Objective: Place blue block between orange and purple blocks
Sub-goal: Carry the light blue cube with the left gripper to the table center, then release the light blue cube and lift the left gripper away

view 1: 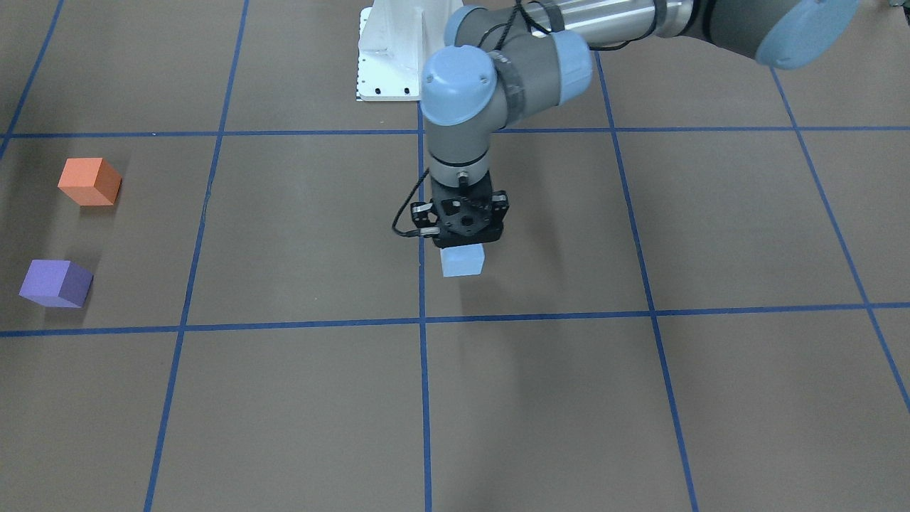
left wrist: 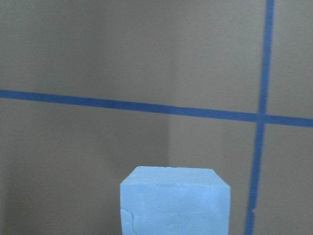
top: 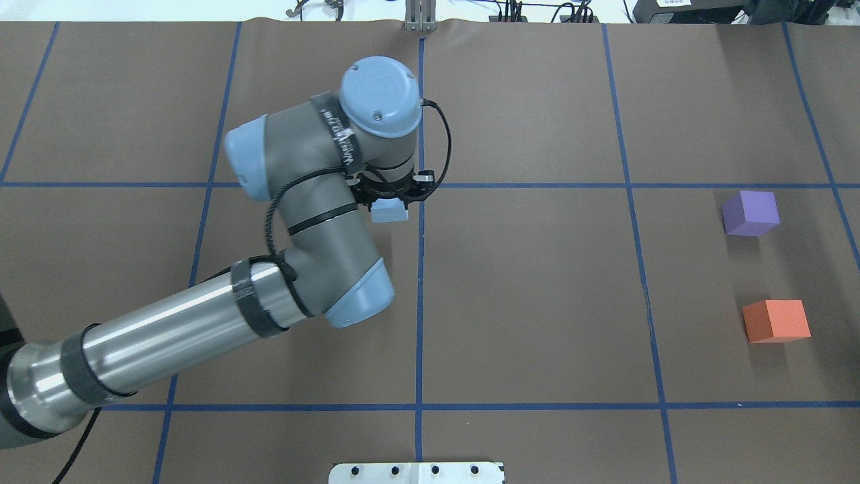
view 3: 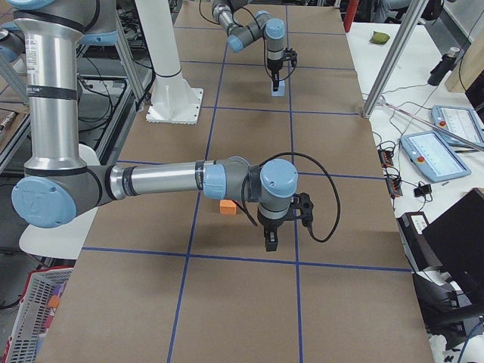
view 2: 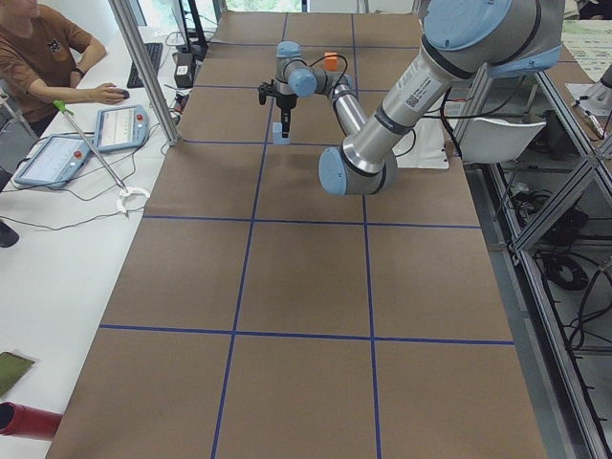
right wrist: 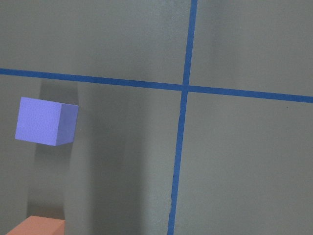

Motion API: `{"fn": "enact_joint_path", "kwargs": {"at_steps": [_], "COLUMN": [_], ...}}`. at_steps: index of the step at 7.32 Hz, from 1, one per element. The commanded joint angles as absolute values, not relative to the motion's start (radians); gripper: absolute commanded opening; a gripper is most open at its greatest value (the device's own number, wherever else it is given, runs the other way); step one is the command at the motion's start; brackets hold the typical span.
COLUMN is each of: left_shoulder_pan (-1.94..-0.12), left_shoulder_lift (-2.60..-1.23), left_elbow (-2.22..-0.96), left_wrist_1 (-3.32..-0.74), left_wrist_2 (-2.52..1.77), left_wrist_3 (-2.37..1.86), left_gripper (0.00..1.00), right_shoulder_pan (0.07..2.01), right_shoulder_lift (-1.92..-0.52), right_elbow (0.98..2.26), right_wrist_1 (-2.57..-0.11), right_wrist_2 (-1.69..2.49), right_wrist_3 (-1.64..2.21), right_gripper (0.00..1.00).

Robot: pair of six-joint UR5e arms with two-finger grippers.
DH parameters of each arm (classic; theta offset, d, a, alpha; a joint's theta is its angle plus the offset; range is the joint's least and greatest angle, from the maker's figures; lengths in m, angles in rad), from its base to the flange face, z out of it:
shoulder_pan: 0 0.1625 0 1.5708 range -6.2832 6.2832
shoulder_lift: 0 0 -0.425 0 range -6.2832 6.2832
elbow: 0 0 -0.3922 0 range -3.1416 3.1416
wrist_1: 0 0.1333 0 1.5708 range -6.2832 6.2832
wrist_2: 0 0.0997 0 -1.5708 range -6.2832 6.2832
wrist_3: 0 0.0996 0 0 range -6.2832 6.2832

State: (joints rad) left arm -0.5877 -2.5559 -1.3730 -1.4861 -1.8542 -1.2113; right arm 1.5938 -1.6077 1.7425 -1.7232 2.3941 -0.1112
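Note:
The light blue block (view 1: 462,261) hangs under my left gripper (view 1: 463,247) near the table's middle, right beside a blue tape line. The gripper is shut on its top. The block fills the bottom of the left wrist view (left wrist: 174,203); the fingers do not show there. The orange block (top: 776,320) and the purple block (top: 750,212) sit far off at my right, with a gap between them. Both show in the right wrist view: purple (right wrist: 45,121), orange (right wrist: 36,226). My right gripper (view 3: 270,242) shows only in the exterior right view, beside the orange block (view 3: 227,206); I cannot tell its state.
The brown table is marked with a blue tape grid (top: 420,296). The white robot base plate (view 1: 387,64) stands at the table's robot side. An operator (view 2: 43,57) with tablets sits at a side desk beyond the table's edge.

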Motion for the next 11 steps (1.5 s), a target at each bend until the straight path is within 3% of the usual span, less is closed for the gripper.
{"fn": "enact_joint_path", "kwargs": {"at_steps": [1,2,3,4,8,11], "left_shoulder_pan": [-0.565,-0.563,-0.566,-0.565,-0.589,-0.783], "left_shoulder_lift": [-2.628,-2.629,-2.629,-2.628,-2.623,-2.565], "left_elbow": [-1.183,-1.175,-1.175,-1.175,-1.219,-1.351], "left_wrist_1": [-1.635,-1.646,-1.646,-1.64,-1.628,-1.534], "left_wrist_2": [-1.848,-1.85,-1.853,-1.853,-1.858,-2.092], "left_wrist_3": [-1.212,-1.213,-1.219,-1.221,-1.218,-1.125], "left_gripper": [0.0,0.0,0.34,0.99,1.0,1.0], "right_shoulder_pan": [1.594,1.586,1.586,1.586,1.536,1.259], "right_shoulder_lift": [-1.605,-1.605,-1.603,-1.589,-1.455,-1.214], "right_elbow": [1.743,1.746,1.747,1.746,1.827,1.881], "right_wrist_1": [-1.723,-1.721,-1.721,-1.723,-1.735,-1.735], "right_wrist_2": [2.401,2.399,2.401,2.425,2.49,2.397], "right_wrist_3": [-0.057,-0.032,-0.031,-0.029,0.111,0.557], "right_gripper": [1.0,1.0,1.0,1.0,1.0,1.0]}}
